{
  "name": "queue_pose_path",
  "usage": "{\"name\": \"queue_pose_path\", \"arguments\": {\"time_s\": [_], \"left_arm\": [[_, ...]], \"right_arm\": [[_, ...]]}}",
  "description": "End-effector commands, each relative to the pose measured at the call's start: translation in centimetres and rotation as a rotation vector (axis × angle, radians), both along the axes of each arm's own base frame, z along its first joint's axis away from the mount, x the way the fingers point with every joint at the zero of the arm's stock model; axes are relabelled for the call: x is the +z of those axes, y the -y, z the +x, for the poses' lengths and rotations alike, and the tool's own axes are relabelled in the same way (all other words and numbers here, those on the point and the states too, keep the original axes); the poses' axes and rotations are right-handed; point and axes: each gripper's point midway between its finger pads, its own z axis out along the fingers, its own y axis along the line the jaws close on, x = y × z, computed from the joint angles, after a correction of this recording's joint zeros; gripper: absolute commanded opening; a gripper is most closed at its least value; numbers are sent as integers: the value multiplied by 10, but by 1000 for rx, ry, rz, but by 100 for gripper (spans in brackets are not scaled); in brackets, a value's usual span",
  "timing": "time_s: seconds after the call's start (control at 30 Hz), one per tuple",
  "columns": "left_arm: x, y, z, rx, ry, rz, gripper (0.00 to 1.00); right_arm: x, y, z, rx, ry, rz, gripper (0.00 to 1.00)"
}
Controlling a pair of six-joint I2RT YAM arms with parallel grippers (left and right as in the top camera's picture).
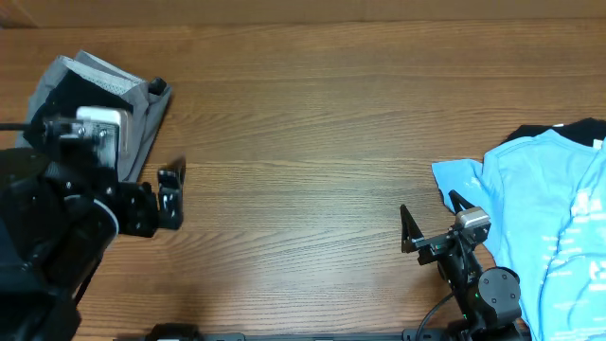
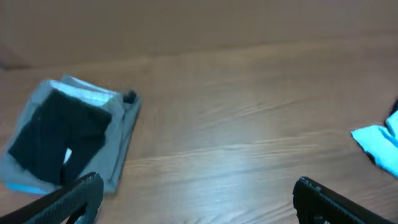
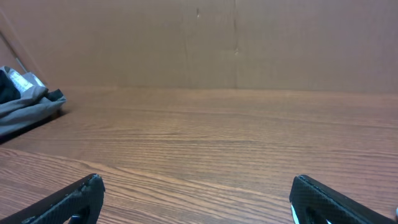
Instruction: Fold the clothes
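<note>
A folded stack of clothes [image 1: 99, 95] lies at the table's far left: a black garment [image 2: 59, 134] on top of grey fabric [image 2: 118, 140]. A light blue printed T-shirt [image 1: 549, 213] is spread loosely at the right edge, with black cloth [image 1: 544, 133] showing from under its far side. My left gripper [image 1: 172, 194] hovers open just right of the folded stack, with nothing between its fingers [image 2: 68, 202]. My right gripper [image 1: 429, 216] stands open and empty just left of the blue T-shirt. Only a corner of the blue T-shirt [image 2: 379, 143] shows in the left wrist view.
Bare wooden tabletop [image 1: 303, 142] stretches between the two piles. A brown cardboard wall [image 3: 205, 43] closes off the far side. In the right wrist view the grey fabric [image 3: 25, 106] sits at the far left.
</note>
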Motion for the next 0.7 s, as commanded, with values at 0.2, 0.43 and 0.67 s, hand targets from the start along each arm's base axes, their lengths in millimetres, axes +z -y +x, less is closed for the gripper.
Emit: {"name": "queue_pose_path", "arguments": {"time_s": [0.2,0.43,0.67], "left_arm": [[-39,16,15,-110,211,18,100],[-88,14,5,-105,263,32,100],[-123,14,-15,-107,360,32,100]], "right_arm": [[3,1,0,-6,15,7,100],[3,1,0,-6,15,7,100],[3,1,0,-6,15,7,100]]}}
